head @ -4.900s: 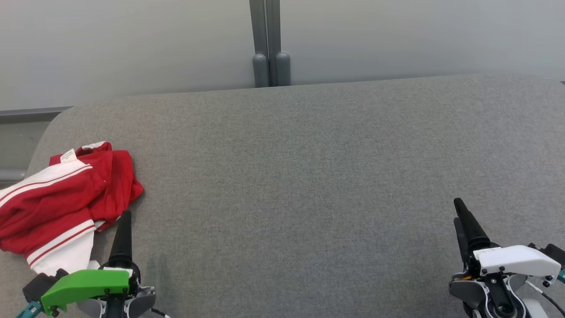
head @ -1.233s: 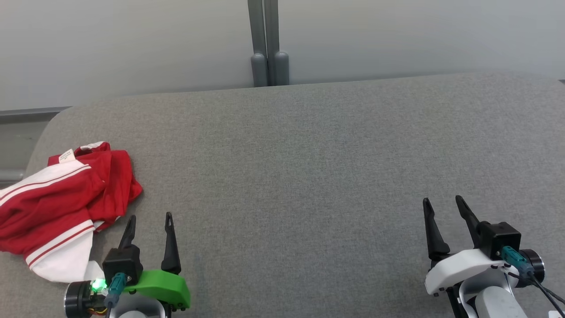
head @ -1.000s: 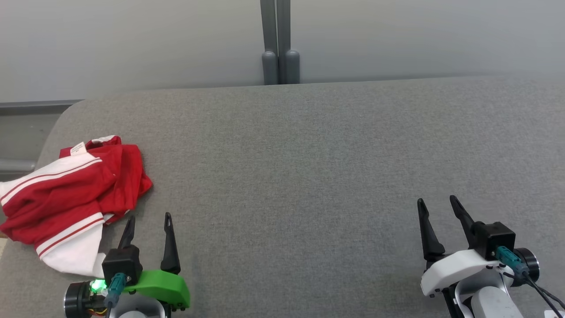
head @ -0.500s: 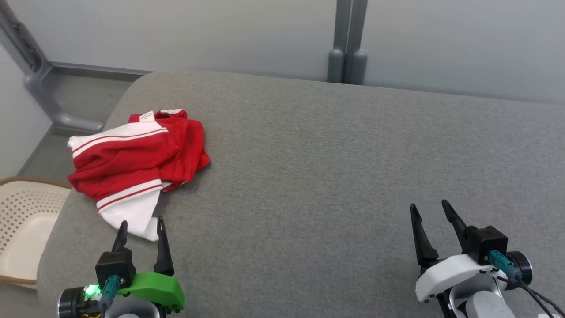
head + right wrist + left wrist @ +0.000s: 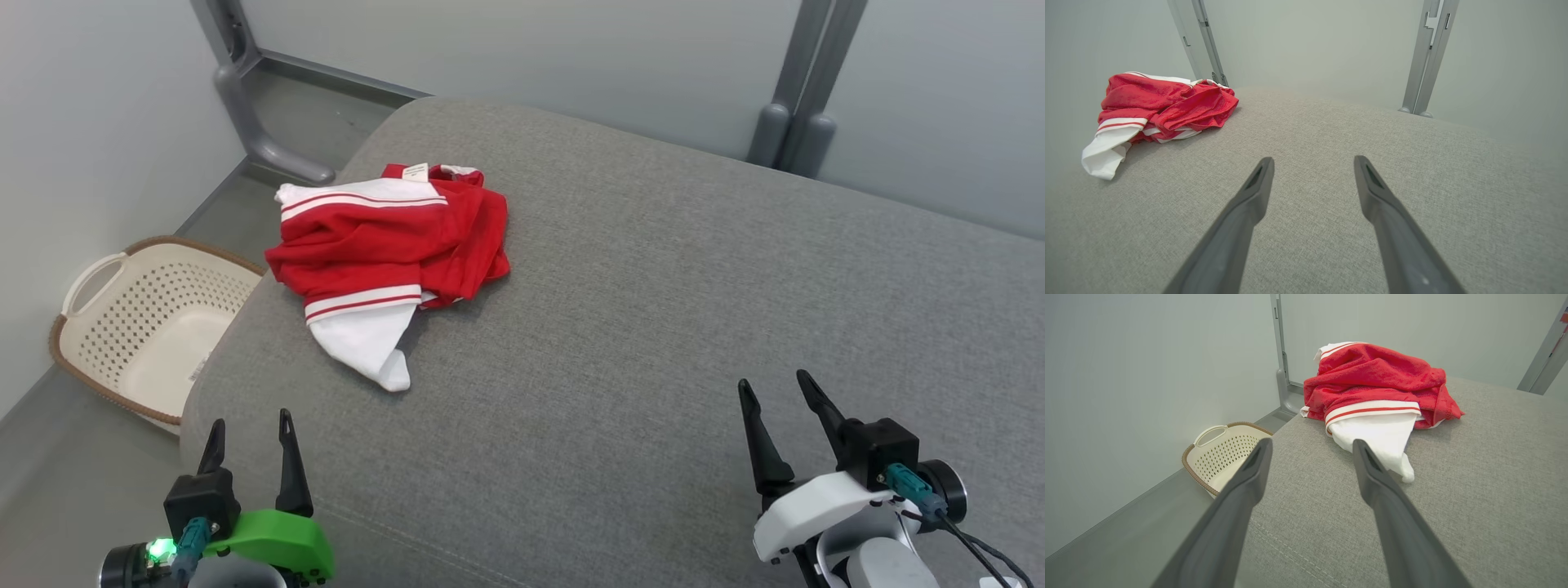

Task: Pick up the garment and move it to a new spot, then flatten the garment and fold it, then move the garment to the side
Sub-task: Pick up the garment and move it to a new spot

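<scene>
The garment [image 5: 384, 245] is a crumpled red and white piece with striped bands, lying in a heap near the far left corner of the grey cushioned surface [image 5: 653, 327]. It also appears in the left wrist view [image 5: 1372, 384] and the right wrist view [image 5: 1163, 106]. My left gripper [image 5: 249, 420] hovers open at the near left corner, a good way short of the garment's white end. My right gripper [image 5: 773, 388] stands open over the near right of the surface, with nothing between its fingers.
A cream perforated basket [image 5: 139, 318] with a brown rim sits on the floor left of the surface, seen too in the left wrist view [image 5: 1224, 451]. Grey posts [image 5: 796, 90] and pale walls stand behind. The surface's left edge drops off beside my left gripper.
The head camera has swung left, so the garment now sits nearer the picture's middle and the basket has come into view. Both grippers stay open but have moved sideways.
</scene>
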{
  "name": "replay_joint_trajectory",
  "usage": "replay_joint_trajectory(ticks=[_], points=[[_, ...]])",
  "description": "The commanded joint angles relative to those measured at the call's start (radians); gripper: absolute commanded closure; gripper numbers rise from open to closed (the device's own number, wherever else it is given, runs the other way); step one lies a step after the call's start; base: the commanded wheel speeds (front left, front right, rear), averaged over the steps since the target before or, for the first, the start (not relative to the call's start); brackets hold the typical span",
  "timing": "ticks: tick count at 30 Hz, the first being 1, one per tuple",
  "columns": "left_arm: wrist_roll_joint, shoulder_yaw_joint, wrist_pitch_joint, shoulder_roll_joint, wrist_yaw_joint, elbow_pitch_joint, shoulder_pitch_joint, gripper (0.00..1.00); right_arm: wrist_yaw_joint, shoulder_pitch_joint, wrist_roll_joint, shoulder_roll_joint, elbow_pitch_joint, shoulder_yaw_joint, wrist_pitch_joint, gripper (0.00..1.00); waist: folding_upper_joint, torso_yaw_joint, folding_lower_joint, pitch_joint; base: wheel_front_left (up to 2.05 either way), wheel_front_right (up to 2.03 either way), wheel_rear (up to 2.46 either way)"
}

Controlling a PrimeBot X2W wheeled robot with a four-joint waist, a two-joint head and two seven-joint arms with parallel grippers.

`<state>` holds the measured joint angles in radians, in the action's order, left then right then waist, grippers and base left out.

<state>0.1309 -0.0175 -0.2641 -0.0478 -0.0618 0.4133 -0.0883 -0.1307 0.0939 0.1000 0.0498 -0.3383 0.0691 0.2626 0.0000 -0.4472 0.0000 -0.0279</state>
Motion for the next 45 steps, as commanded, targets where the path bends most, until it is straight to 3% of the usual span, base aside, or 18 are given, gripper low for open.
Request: replay_joint_trajectory(ticks=[1,8,13,26,36,45], points=[[0.01,0.002,-0.001,-0.005,-0.009,-0.001,0.016,0.0,0.0,0.01,-0.009,0.003,0.002,0.002,0.003,0.0,0.0,-0.047,0.0,-0.013,0.0,0.0,0.0],[0.033,0.006,-0.001,-0.005,-0.013,-0.007,0.014,0.0,0.0,0.02,-0.008,0.01,0.0,0.018,0.003,0.0,0.0,-0.047,0.0,-0.029,0.0,0.0,0.0],[0.079,0.006,-0.001,-0.005,0.009,0.007,-0.025,0.0,0.0,0.038,-0.002,0.03,0.005,0.029,0.003,0.0,0.0,-0.019,0.0,-0.062,0.0,0.0,0.0],[0.123,0.045,-0.001,-0.004,0.034,0.062,-0.255,0.0,0.0,0.142,0.009,0.123,0.062,0.093,0.003,0.0,0.0,0.109,0.0,-0.261,0.0,0.0,0.0],[0.048,0.139,0.0,-0.019,0.048,0.16,-0.465,0.0,0.0,0.216,0.031,0.173,0.098,0.138,0.003,0.0,0.0,0.208,0.0,-0.378,0.0,0.0,0.0],[0.013,0.224,0.0,-0.045,-0.023,0.33,-0.578,0.0,0.0,0.246,0.045,0.181,0.1,0.153,0.003,0.0,0.0,0.27,0.0,-0.424,0.0,0.0,0.0]])
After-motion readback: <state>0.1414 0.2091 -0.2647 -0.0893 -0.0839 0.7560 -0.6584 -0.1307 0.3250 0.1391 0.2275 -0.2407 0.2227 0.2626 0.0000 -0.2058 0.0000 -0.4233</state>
